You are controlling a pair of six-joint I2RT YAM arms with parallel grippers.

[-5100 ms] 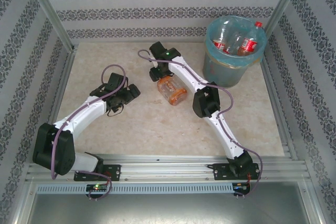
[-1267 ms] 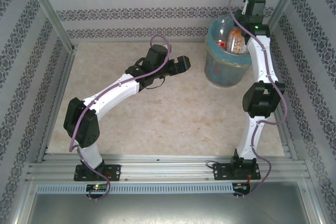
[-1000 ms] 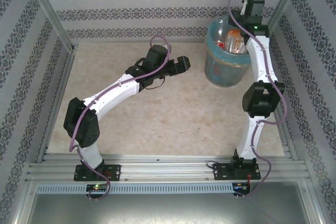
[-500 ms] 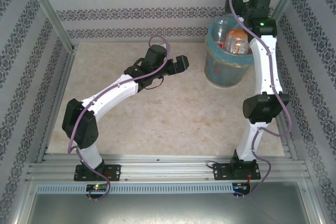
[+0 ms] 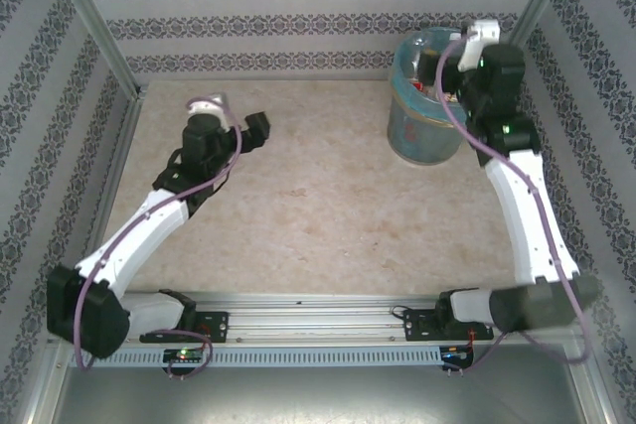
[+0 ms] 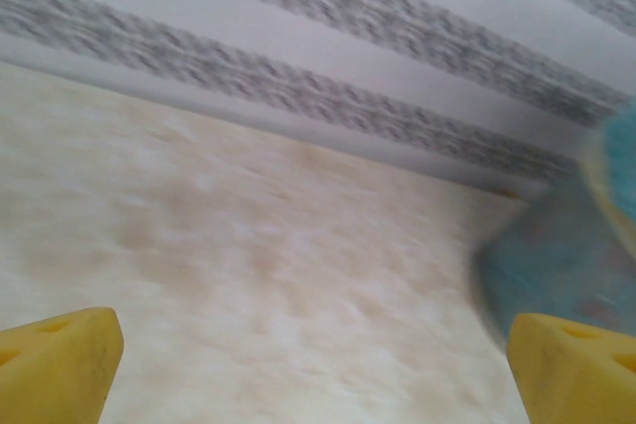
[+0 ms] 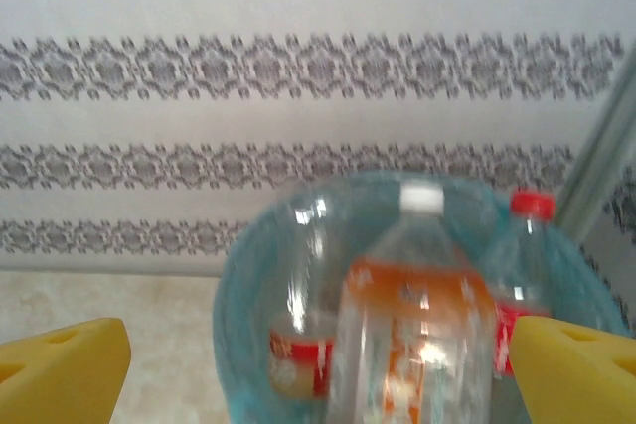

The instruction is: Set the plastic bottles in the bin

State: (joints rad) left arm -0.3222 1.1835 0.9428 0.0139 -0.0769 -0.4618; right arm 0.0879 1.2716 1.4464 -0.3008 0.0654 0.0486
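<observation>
Now clear bottles (image 7: 412,335), orange and red labels, in blue-lined bin (image 7: 234,345); left tool (image 6: 316,364), right tool (image 7: 318,369) spread

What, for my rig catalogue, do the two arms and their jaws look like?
The left arm and right arm each have white links, black joint housings and a purple cable looping alongside. The jaws end in yellow wedge-shaped pads.

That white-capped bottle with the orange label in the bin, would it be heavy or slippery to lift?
Probably light: the orange-label bottle looks clear and mostly empty. Its smooth, glossy, round plastic could slip or roll. Thin walls may dent when squeezed.
</observation>
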